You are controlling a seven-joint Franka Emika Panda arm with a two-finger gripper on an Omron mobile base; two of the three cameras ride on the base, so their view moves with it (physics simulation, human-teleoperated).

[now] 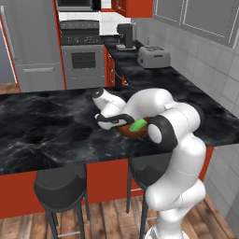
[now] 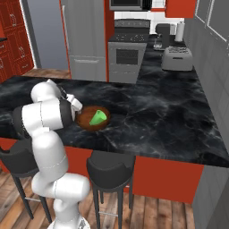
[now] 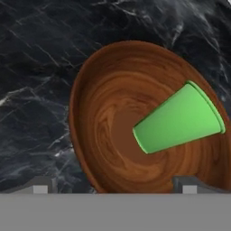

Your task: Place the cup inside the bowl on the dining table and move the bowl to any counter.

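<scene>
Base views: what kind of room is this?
A rendered home kitchen, most likely. A steel stove stands beside a fridge, a toaster sits on the counter, and black stools line the marble dining table, where the bowl holds the cup.

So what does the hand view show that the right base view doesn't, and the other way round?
Hand view alone: the wood grain swirling inside the bowl, the cup's closed base near the bowl's middle, and the open pincer at the bowl's near rim.
Right base view alone: two black stools, a toaster, the stove and the fridge.
Both: the green cup lying on its side in the wooden bowl on the black marble dining table.
</scene>
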